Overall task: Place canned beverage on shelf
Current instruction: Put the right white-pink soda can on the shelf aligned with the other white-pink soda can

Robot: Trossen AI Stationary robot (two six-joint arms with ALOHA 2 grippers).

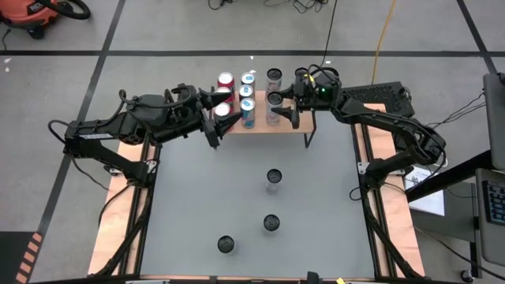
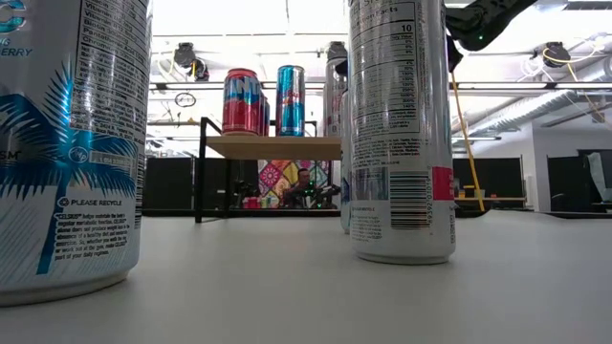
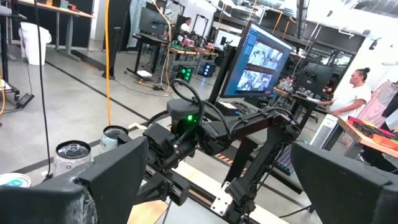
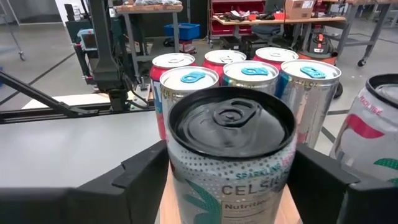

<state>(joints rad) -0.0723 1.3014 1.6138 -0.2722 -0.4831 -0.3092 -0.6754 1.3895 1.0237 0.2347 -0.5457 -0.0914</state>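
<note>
The shelf (image 1: 296,128) stands at the table's far side, its wooden top (image 2: 273,146) on thin black legs. Several cans stand on it, red ones (image 4: 219,59) and blue-lidded ones (image 4: 252,71) among them. A black-topped can (image 4: 231,124) stands on the wood near the shelf's front right. My right gripper (image 1: 279,105) comes at it level from the table's right, one finger (image 4: 140,177) on each side. My left gripper (image 1: 215,118) hangs open at the shelf's left end, holding nothing. My right gripper's fingers (image 4: 320,180) stand close against the two sides of the black-topped can's upper body (image 4: 186,180), level, from the table's right. The can stands upright on the shelf top (image 4: 163,208). Whether the fingers touch it I cannot tell.
Three more cans stand on the grey table: one at the middle (image 1: 274,180), one nearer (image 1: 271,223), one near the front edge (image 1: 227,244). Two of them loom large in the low view (image 2: 67,143) (image 2: 400,124). A person (image 3: 354,93) stands beyond the table.
</note>
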